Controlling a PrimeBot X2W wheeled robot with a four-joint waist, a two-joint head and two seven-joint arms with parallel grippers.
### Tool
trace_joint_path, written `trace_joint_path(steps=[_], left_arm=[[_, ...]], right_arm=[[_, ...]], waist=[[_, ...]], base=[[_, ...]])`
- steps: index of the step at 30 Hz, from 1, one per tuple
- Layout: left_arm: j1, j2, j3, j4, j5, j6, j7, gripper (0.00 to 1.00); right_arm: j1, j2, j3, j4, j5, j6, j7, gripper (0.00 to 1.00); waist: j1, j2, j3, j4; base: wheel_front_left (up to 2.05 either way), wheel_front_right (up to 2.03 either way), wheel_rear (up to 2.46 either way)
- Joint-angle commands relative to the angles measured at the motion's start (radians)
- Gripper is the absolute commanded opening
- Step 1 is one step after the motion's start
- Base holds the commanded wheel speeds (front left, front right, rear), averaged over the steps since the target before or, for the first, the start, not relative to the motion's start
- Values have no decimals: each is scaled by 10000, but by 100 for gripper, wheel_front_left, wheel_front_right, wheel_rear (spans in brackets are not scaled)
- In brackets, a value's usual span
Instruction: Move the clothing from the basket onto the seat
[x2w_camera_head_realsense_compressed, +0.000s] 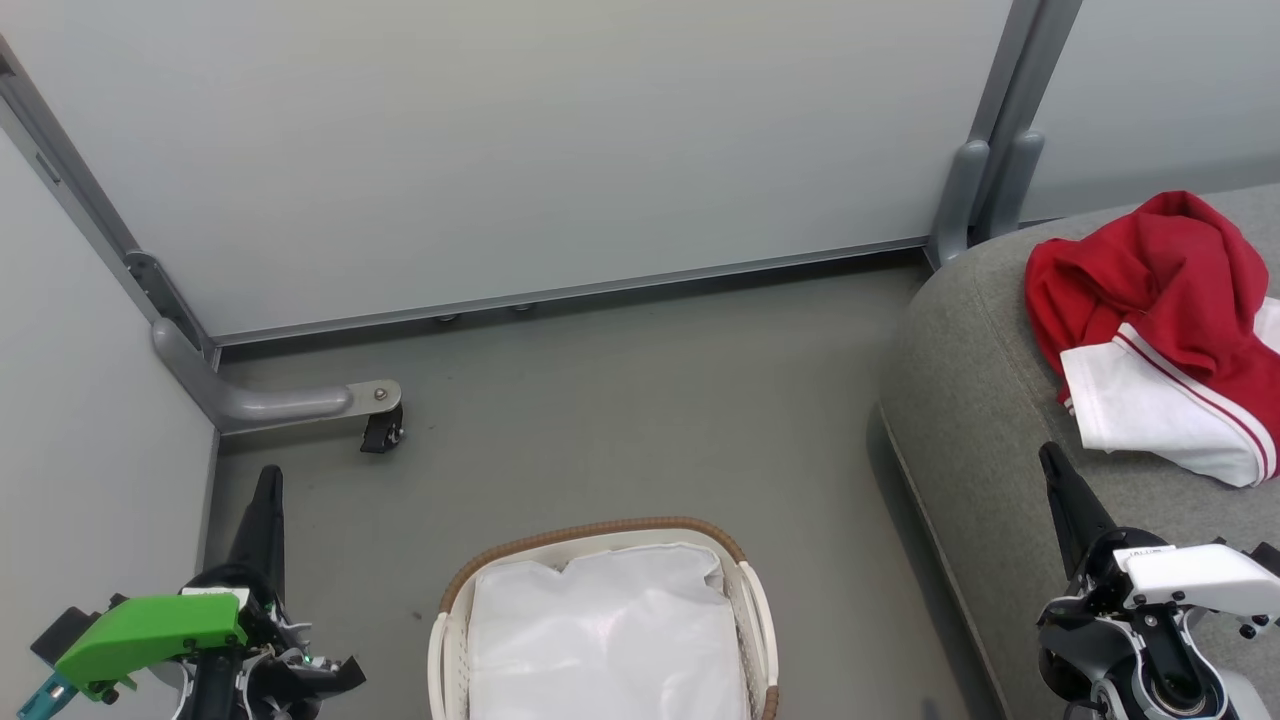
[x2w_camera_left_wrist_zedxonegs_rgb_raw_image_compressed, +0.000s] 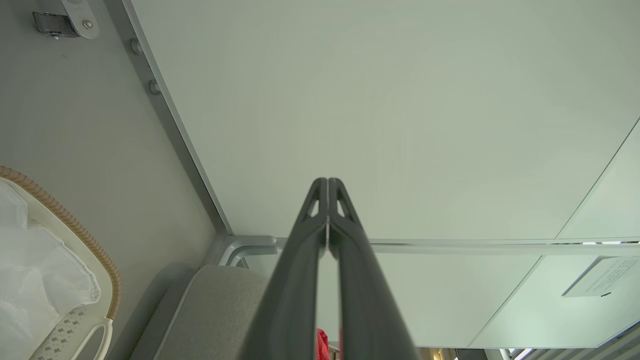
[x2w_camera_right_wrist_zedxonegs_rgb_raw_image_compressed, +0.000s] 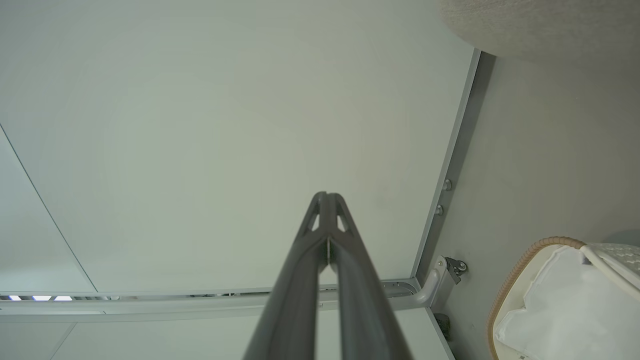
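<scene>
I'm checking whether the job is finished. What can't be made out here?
- Red clothing: right part cut off by the head view's right edge.
- Basket: near end cut off by the head view's bottom edge; the white liner hides anything beneath it.
- Seat: runs past the right edge.

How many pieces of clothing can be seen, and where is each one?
1: the red-and-white clothing lies on the grey seat. The basket shows its white liner, which could hide something underneath.

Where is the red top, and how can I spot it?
Find the big grey woven-fabric sofa seat on the right. The bright red soft garment lies crumpled on it. Its red colour and striped white panels stand out from the plain grey fabric.
</scene>
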Motion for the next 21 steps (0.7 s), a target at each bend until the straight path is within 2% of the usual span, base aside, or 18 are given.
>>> trace_joint_path(steps=[1, 21], left_arm=[[-106, 62, 22, -17, -34, -46, 38, 0], [-106, 62, 21, -16, -35, -46, 37, 0]], right_arm=[[104, -55, -17, -35, 33, -3, 34, 0], [105, -55, -16, -33, 34, -3, 33, 0]], waist=[[0, 0, 0, 0], [0, 0, 0, 0]], base=[[0, 0, 0], [0, 0, 0]])
